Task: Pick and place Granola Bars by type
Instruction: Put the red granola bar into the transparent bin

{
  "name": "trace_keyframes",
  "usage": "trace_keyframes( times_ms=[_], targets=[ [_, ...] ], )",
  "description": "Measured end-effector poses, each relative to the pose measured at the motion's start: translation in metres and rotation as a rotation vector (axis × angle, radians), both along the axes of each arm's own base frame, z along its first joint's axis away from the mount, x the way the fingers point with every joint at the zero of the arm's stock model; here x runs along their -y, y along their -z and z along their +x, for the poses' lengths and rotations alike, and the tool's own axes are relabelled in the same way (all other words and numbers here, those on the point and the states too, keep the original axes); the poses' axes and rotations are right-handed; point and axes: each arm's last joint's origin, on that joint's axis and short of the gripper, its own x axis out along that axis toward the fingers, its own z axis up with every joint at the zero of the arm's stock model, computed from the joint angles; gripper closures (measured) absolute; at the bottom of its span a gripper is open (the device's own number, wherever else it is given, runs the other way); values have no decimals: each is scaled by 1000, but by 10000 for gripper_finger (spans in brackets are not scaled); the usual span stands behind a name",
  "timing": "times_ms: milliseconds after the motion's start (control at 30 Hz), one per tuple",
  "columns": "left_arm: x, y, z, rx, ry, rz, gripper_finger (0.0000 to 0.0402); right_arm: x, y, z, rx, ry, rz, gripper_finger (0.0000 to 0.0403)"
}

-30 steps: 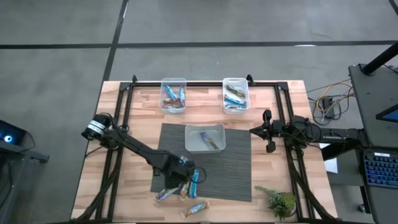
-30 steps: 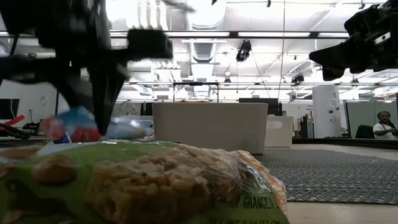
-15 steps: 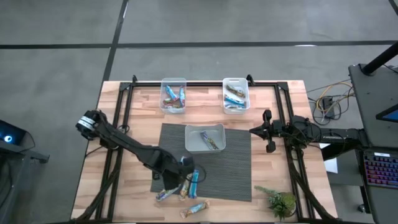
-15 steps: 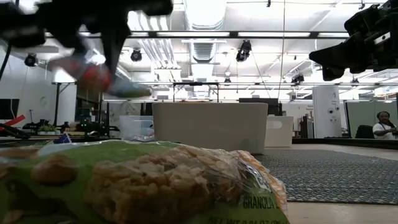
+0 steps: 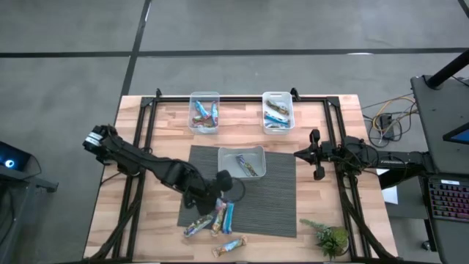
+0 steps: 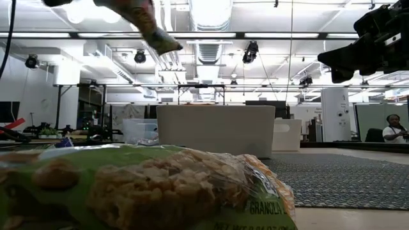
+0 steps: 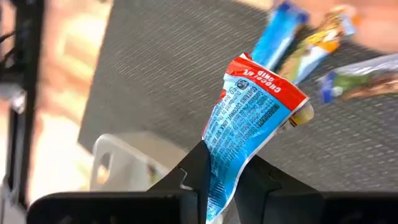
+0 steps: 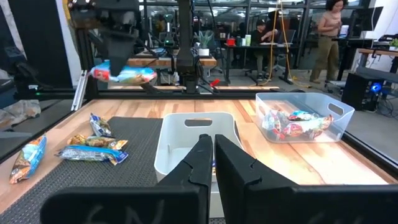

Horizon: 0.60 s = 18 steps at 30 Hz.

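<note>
My left gripper [image 5: 223, 185] hangs over the dark mat [image 5: 271, 205], between the centre tub [image 5: 242, 161] and the loose bars, and is shut on a blue-and-red wrapped granola bar [image 7: 255, 118]. That bar also shows high up in the low view [image 6: 152, 29] and in the right wrist view [image 8: 124, 74]. Several loose bars [image 5: 211, 220] lie flat on the mat's near left part. One more bar [image 5: 234, 246] lies on the wood near the front edge. My right gripper [image 5: 316, 154] waits shut and empty at the right of the mat. My left gripper pinches the bar's upper end between its two fingers [image 7: 198, 167], coming from above. The rest of the wrapper sticks out past the fingertips. The bar is lifted clear of the mat and is tilted.
Two clear tubs with bars stand at the far edge, one at the left [image 5: 204, 111] and one at the right [image 5: 278, 111]. The centre tub holds a couple of bars. A small green plant [image 5: 330, 238] stands at the near right. A green-wrapped bar [image 6: 147, 185] fills the low view's foreground.
My left gripper has risen from the loose bars with the blue-and-red bar and gone a little toward the centre tub. The bar has gone from mat level to well above it. The other bars have stayed on the mat.
</note>
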Motion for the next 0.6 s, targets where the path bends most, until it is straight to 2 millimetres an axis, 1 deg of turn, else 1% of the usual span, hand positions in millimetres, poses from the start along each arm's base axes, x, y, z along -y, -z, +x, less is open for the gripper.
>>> trace_keyframes(
  times_ms=[100,233,400,600],
  targets=[
    [-8,-11,2,34,-44,-1,362,0,0,0,0,0,0,394],
    [-21,-27,8,81,-137,-48,362,0,0,0,0,0,0,394],
    [-41,-50,15,166,-283,-90,362,0,0,0,0,0,0,394],
    [-66,-78,18,258,-408,-143,362,0,0,0,0,0,0,394]
  ],
)
